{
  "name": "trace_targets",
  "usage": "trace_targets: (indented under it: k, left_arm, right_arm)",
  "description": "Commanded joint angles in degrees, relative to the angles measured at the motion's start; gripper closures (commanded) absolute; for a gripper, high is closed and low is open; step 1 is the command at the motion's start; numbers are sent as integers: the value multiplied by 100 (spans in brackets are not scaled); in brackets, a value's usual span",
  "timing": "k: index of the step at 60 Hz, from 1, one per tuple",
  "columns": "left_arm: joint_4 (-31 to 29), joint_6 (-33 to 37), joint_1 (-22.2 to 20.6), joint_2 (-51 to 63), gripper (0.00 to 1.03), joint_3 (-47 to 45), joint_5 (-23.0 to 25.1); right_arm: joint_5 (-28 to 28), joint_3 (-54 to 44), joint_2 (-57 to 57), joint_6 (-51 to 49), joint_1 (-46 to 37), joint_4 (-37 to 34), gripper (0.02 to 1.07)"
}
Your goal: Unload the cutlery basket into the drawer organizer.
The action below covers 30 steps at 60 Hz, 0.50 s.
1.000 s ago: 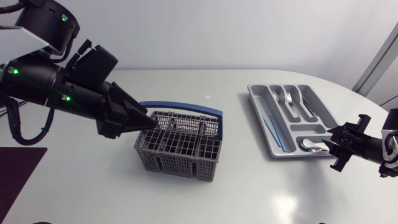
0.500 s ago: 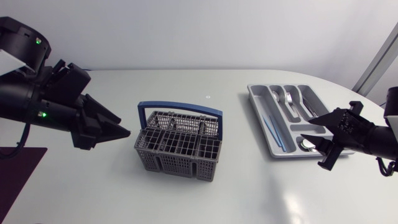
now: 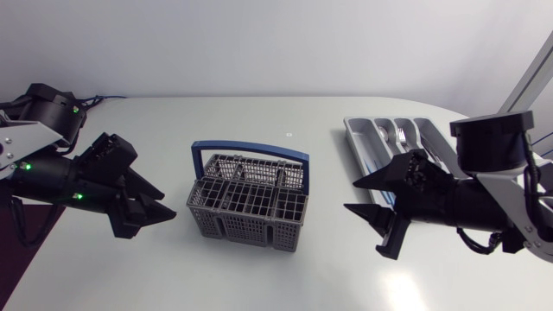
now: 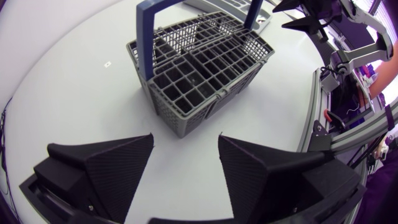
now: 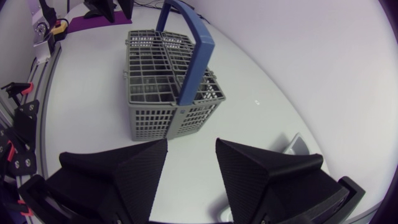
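The grey cutlery basket (image 3: 249, 206) with its blue handle (image 3: 251, 149) stands mid-table; no cutlery shows in it from either wrist view. The grey drawer organizer (image 3: 370, 142) lies at the right, with forks (image 3: 399, 136) in its far slots and its near part hidden behind my right arm. My left gripper (image 3: 164, 210) is open a short way to the left of the basket, pointing at it. My right gripper (image 3: 352, 197) is open between basket and organizer, pointing at the basket. The basket (image 4: 199, 62) lies ahead of the left gripper (image 4: 185, 140), and the basket (image 5: 165, 81) lies ahead of the right gripper (image 5: 191, 146).
A dark purple mat (image 3: 13, 238) lies at the table's left edge, under my left arm. Bare white tabletop (image 3: 259, 276) stretches in front of the basket and between it and each gripper.
My left arm has drawn back leftward and lower, away from the basket's rim. My right arm has swung left from the organizer toward the basket, its fingers spreading wider.
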Motion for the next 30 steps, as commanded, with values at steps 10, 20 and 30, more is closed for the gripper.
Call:
trace_targets:
  k: [10,20,30]
  left_arm:
    - [378,403,256,467,14,-284,-199]
    - [659,403,256,696,14,-337,-252]
    - [870,386,150,1004,14,-284,-331]
  right_arm:
    - [56,130,411,770,592,139,49]
    - [56,113,578,990,820,227,49]
    - [30,157,763,1148,979,236,49]
